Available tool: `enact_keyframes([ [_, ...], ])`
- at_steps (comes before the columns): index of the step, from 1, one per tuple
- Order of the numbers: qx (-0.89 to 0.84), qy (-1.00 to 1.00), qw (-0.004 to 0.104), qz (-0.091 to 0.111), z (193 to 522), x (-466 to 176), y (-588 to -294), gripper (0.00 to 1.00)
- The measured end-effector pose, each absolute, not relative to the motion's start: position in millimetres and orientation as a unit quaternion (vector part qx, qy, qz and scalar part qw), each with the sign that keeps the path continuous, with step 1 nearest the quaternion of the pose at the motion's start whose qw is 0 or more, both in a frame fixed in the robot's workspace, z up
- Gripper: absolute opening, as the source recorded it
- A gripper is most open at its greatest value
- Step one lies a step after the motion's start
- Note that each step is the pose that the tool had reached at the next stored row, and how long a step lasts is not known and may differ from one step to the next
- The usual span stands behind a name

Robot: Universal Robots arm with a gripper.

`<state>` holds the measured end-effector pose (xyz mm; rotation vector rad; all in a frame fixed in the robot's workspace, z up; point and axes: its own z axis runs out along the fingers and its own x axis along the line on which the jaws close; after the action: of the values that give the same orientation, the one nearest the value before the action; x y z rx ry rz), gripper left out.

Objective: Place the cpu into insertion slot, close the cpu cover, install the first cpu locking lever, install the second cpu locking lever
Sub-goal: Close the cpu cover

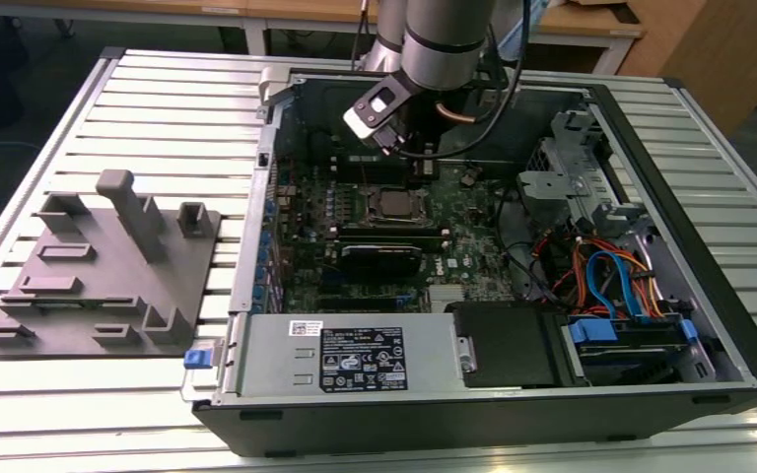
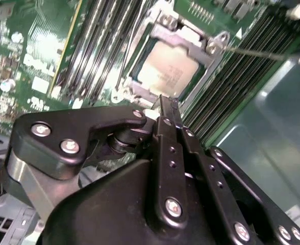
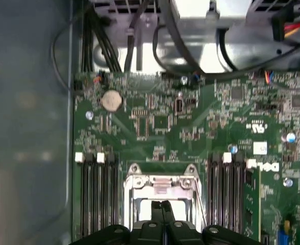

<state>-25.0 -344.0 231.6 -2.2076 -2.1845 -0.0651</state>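
Inside an open computer case (image 1: 511,419), one gripper (image 2: 169,104) hangs just above the insertion slot (image 1: 385,204).
Its two jaws are pressed together, holding nothing. One cpu (image 2: 164,71) sits in that slot, centre of the exterior view, under one lowered cpu cover (image 3: 163,179).

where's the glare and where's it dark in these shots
Second wrist view: glare washes out the green circuit board and sheens the cpu. First wrist view: the metal panel beyond the board is blown white, the case wall dim. Exterior view: uneven light on the slatted table.
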Motion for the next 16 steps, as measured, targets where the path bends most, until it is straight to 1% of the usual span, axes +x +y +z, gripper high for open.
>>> enact_keyframes([
  [16, -0.709, -0.705, 0.018, -0.021, 228.0, -30.6, -344.0, 0.11],
])
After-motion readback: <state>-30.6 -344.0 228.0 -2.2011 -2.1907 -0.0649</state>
